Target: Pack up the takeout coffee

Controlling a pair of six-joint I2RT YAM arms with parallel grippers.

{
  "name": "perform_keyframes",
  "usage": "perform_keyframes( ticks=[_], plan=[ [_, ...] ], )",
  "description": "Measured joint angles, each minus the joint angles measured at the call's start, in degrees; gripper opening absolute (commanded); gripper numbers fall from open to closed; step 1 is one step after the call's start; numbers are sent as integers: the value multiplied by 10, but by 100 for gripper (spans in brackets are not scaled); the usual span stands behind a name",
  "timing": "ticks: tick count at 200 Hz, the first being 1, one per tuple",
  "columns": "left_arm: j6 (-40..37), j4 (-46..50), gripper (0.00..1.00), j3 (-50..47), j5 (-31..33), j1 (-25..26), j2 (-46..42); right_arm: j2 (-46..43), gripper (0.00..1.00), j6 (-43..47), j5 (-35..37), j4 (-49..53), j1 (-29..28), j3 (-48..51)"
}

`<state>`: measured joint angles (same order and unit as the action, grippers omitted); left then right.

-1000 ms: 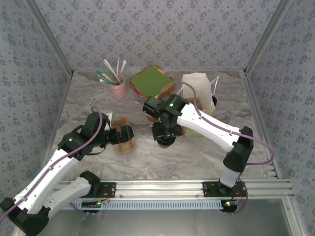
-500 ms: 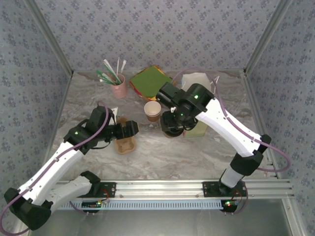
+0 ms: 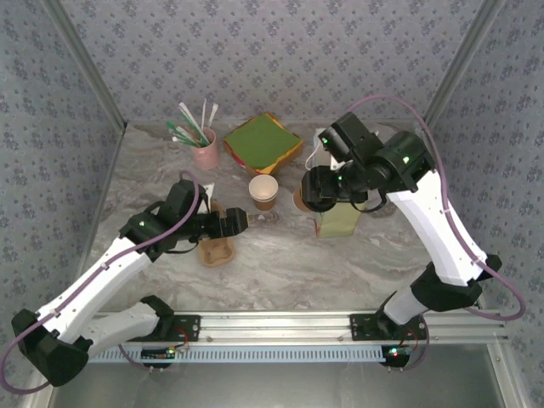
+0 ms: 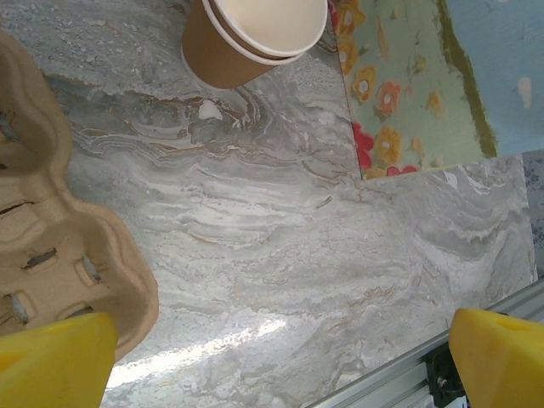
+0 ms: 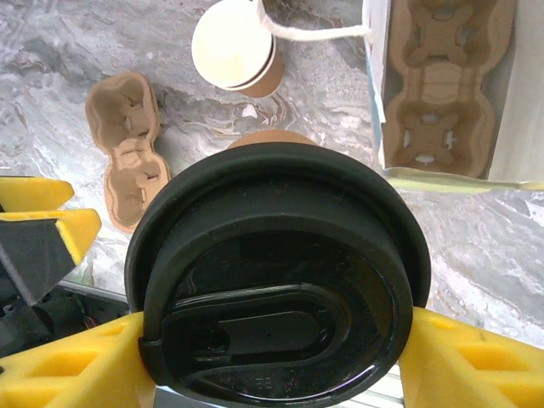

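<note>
**Coffee lifted, beside bag**

Right jaws clenched on takeout coffee [image 5: 280, 280], black lid up. The cup is raised off the bench [image 3: 280, 263], right of centre toward the far edge, just beside paper bag [image 3: 338, 221]. Left jaws released wide above cup carrier [image 4: 51, 221], left of centre.

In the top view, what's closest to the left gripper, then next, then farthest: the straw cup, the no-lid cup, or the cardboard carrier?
From the left gripper:
1. cardboard carrier, right beside it.
2. no-lid cup, just beyond, toward the right.
3. pink straw cup, at the back left.
</note>
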<state>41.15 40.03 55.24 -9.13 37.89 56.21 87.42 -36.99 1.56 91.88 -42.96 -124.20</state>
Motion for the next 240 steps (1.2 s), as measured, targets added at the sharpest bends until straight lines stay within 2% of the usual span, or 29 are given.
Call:
perform_keyframes(
  ticks=[68, 157, 190, 240],
  plan=[
    [5, -10, 100, 13, 22, 26, 12, -25, 68, 37, -48, 0, 80, -17],
    [10, -19, 100, 24, 38, 47, 29, -26, 68, 91, -99, 0, 222, -36],
    [10, -27, 100, 24, 40, 47, 35, -12, 68, 110, -99, 0, 247, -38],
    [9, -28, 100, 24, 40, 47, 38, 49, 68, 128, -82, 0, 250, -50]
  ],
)
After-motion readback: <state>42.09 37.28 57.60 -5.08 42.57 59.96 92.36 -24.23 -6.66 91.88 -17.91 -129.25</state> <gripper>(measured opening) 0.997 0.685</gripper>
